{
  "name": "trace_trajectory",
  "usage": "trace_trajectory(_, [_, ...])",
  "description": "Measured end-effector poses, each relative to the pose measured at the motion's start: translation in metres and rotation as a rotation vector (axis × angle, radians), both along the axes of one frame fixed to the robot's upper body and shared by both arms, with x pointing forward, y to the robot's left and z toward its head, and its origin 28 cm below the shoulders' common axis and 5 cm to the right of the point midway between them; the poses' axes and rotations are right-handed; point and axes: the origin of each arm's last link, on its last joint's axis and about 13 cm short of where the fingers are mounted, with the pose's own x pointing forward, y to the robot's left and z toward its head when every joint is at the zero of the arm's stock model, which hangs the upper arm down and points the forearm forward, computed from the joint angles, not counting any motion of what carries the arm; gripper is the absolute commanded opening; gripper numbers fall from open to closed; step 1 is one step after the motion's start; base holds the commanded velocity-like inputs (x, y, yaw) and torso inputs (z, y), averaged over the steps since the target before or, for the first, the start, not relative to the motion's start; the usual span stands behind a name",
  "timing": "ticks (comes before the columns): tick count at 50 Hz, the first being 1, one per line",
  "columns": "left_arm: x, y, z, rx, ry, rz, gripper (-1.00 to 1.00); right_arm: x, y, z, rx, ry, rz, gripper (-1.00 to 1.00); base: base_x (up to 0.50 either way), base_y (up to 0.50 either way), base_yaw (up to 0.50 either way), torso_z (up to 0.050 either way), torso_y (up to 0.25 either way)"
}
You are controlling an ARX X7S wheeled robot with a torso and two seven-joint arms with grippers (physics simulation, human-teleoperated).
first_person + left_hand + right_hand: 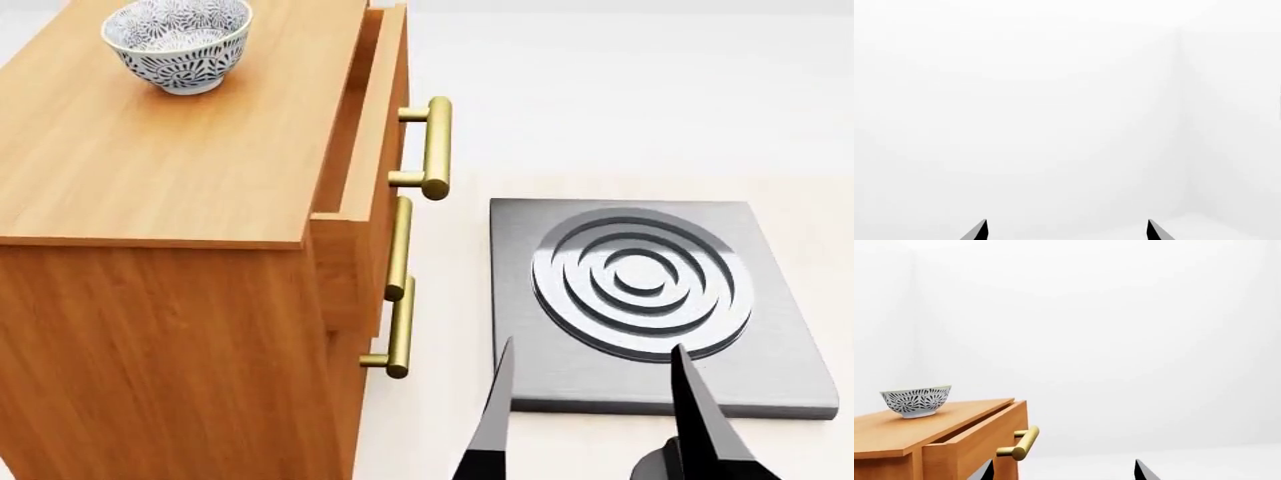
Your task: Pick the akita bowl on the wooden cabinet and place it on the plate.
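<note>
The akita bowl, white with a dense dark blue pattern, stands upright at the far back of the wooden cabinet top. My right gripper is open and holds nothing. It hovers high to the right of the cabinet, over the grey stove, well short of the bowl. In the left wrist view my left gripper is open too, facing only white wall. The head view does not show the left gripper. The plate is out of view.
A grey square stove with raised concentric rings lies on the pale floor to the right of the cabinet. The cabinet's top drawer is pulled out a little, and brass bar handles jut toward the stove.
</note>
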Motion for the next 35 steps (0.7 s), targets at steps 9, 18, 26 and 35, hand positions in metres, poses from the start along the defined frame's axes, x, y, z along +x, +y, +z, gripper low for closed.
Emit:
trace_trajectory(9, [0.027, -0.010, 0.004, 0.015, 0.089, -0.033, 1.00, 0.001, 0.000, -0.002, -0.003, 0.006, -0.001, 1.00, 0.00, 0.00, 0.00, 0.000, 0.000])
trace_trajectory(18, [0.047, -0.016, -0.009, 0.027, 0.224, -0.065, 1.00, 0.003, -0.001, -0.003, -0.005, 0.011, -0.004, 1.00, 0.00, 0.00, 0.00, 0.000, 0.000])
trace_trajectory(26, [0.056, -0.007, -0.014, -0.016, 0.289, -0.012, 1.00, 0.003, -0.001, -0.004, -0.006, 0.014, -0.005, 1.00, 0.00, 0.00, 0.00, 0.000, 0.000])
trace_trajectory(35, [0.059, 0.005, -0.014, -0.084, 0.317, 0.074, 1.00, 0.004, -0.002, -0.005, -0.005, 0.017, -0.007, 1.00, 0.00, 0.00, 0.00, 0.000, 0.000])
